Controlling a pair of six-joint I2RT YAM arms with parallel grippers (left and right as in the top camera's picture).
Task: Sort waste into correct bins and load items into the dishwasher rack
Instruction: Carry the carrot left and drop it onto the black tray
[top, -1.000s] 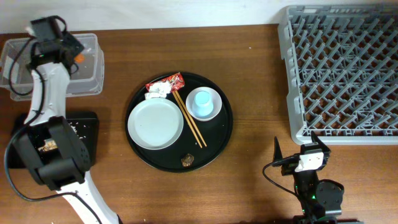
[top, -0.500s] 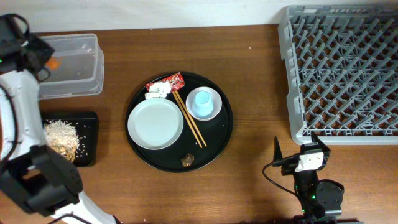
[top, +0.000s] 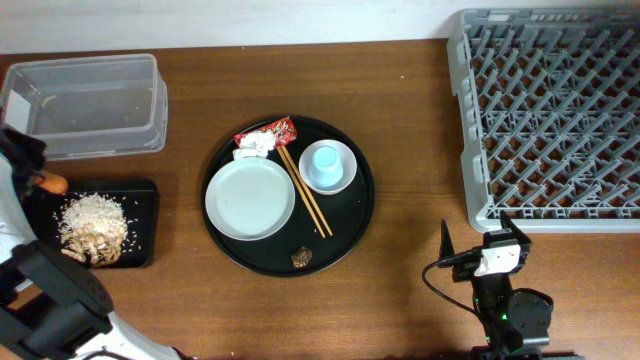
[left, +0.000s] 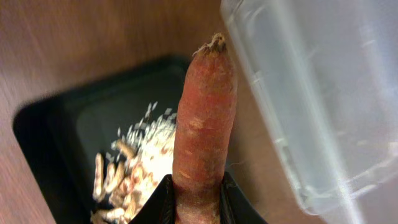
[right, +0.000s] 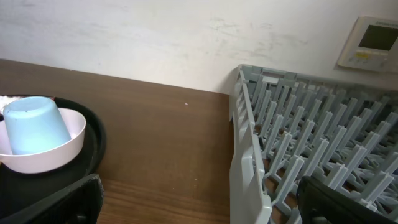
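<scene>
waste sorting step: left gripper (left: 194, 200) pinching carrot (left: 203, 118) over edge of flat black tray (left: 50, 146), rice scraps (left: 149, 155) below. next, likely: carry inward, release. right gripper (right: 200, 204) spread, empty.

Orange carrot (top: 51, 183) at black tray (top: 146, 200) corner (rice (top: 90, 214) inside).

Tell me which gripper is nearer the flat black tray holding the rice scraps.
Left. The left gripper, shut on the carrot, is at the black tray's far-left corner; the right gripper sits far off, below the dishwasher rack.
</scene>
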